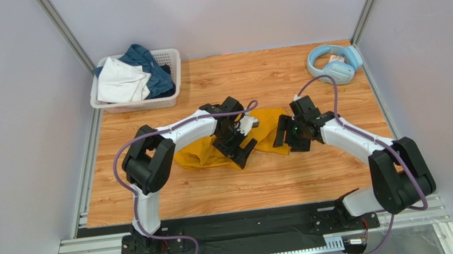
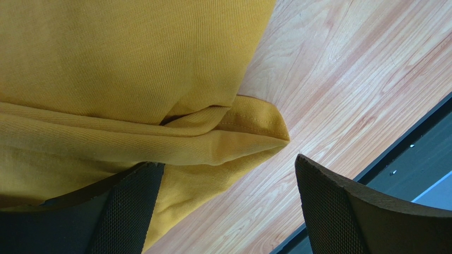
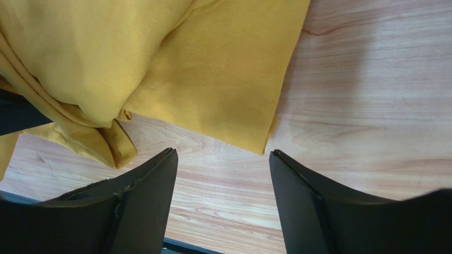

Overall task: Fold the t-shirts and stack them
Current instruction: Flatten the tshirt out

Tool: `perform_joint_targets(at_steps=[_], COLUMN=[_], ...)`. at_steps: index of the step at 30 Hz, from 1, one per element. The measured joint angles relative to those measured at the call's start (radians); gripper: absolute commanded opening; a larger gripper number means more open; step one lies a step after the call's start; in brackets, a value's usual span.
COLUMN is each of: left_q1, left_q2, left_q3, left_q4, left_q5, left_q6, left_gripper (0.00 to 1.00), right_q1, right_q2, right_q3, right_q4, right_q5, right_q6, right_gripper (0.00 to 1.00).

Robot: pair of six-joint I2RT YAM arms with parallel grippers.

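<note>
The mustard-yellow t-shirt [image 1: 203,151] lies crumpled at the middle of the wooden table. It fills the upper left of the left wrist view [image 2: 122,79] and of the right wrist view [image 3: 159,63]. My left gripper [image 1: 244,151] is open over the shirt's near edge, one finger over the cloth and a folded corner between the fingers. My right gripper [image 1: 288,133] is open just right of the shirt, its fingertips above bare wood by the shirt's corner. A white t-shirt [image 1: 121,80] and a dark teal-blue one [image 1: 154,67] lie in the basket.
The white lattice basket [image 1: 169,58] stands at the back left of the table. Light-blue headphones [image 1: 333,63] lie at the back right. Grey walls close in the table [image 1: 250,183] on three sides. A black rail runs along the near edge.
</note>
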Motion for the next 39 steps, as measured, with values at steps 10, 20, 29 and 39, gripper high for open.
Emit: perform_joint_targets(at_steps=[10, 20, 29, 39], left_q1=[0.001, 0.001, 0.001, 0.001], left_q2=[0.016, 0.016, 0.017, 0.017], left_q3=[0.007, 0.006, -0.001, -0.003], left_q4=[0.009, 0.010, 0.013, 0.006], left_q5=[-0.024, -0.034, -0.047, -0.053], left_q6=[0.019, 0.019, 0.034, 0.052], left_gripper=[0.64, 0.57, 0.30, 0.00], right_q1=[-0.013, -0.021, -0.045, -0.045], right_q2=[-0.087, -0.019, 0.018, 0.068], right_q3=[-0.009, -0.043, -0.040, -0.035], right_q4=[-0.036, -0.014, 0.034, 0.071], right_q5=[0.037, 0.053, 0.060, 0.029], right_q6=[-0.018, -0.031, -0.045, -0.042], right_gripper=[0.70, 0.67, 0.51, 0.04])
